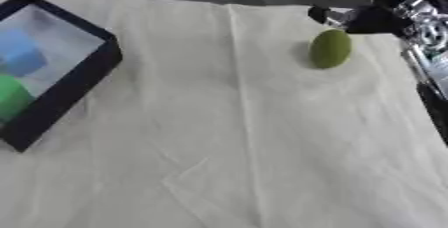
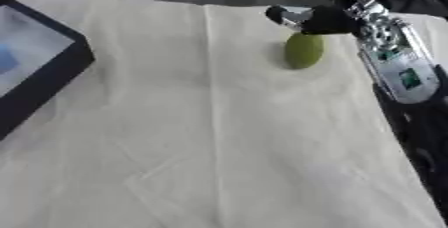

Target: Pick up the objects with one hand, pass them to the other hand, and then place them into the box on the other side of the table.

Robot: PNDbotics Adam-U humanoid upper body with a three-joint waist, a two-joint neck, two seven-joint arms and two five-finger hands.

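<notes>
No legible text or markings anywhere.

Olive-green oval object (image 1: pixel 330 48) lies on the cloth, just below the right hand (image 2: pixel 319 19); black-rimmed box (image 1: pixel 83 79) well apart, leftward.

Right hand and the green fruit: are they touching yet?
Cannot tell. In the right eye view the right hand overlaps the top of the green fruit; no gap shows, but neither view shows contact plainly.

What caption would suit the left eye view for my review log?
Right hand reaches toward an olive-green oval object on cream cloth; a black-rimmed box holds blue and green items.
</notes>
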